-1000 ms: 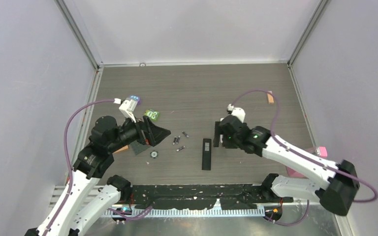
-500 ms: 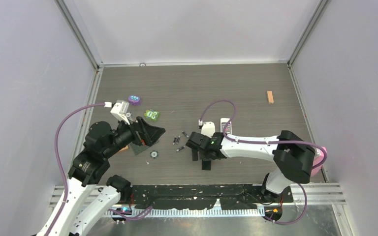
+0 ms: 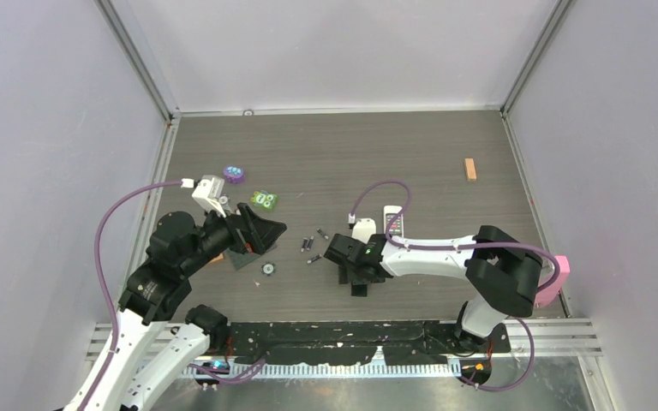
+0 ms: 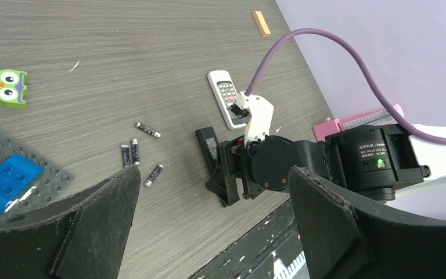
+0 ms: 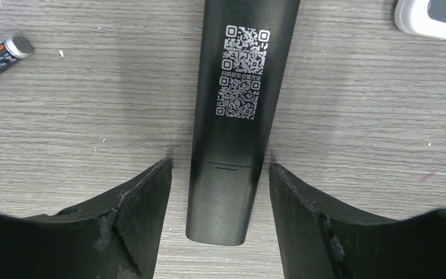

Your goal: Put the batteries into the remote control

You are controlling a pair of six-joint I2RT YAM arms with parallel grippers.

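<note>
1. From overhead, the right arm covers most of the black remote point(image 3: 359, 288); only its near end shows past the right claw point(image 5: 220, 165).
2. The right wrist view cuts off the remote's far end. It lies flat on the surface point(image 3: 411, 145) with its code-printed back facing up.
3. The right claw is partly open, with a finger on each side of the remote's near end. A sliver of surface shows on the left. On the right, it is hard to tell whether the finger touches.
4. The left claw point(image 3: 270, 238) is spread wide with nothing in it, raised over a grey baseplate point(image 4: 35, 168) that it largely hides from above.
5. The four batteries point(image 4: 135, 152) lie loose on the surface just left of the black remote. One is cut off at the edge of the right wrist view.
6. The white remote point(image 3: 394, 221) lies button-side up just beyond the right arm. Only its corner shows in the right wrist view.
7. A second ago, the right arm was drawn back to the right, with its claw at the black remote's far end and the white remote hidden beneath it. It has since swung across to the near end.
8. The left arm has pulled back slightly, uncovering a purple disc point(image 3: 234, 175).
9. The batteries and black remote have not moved.
</note>
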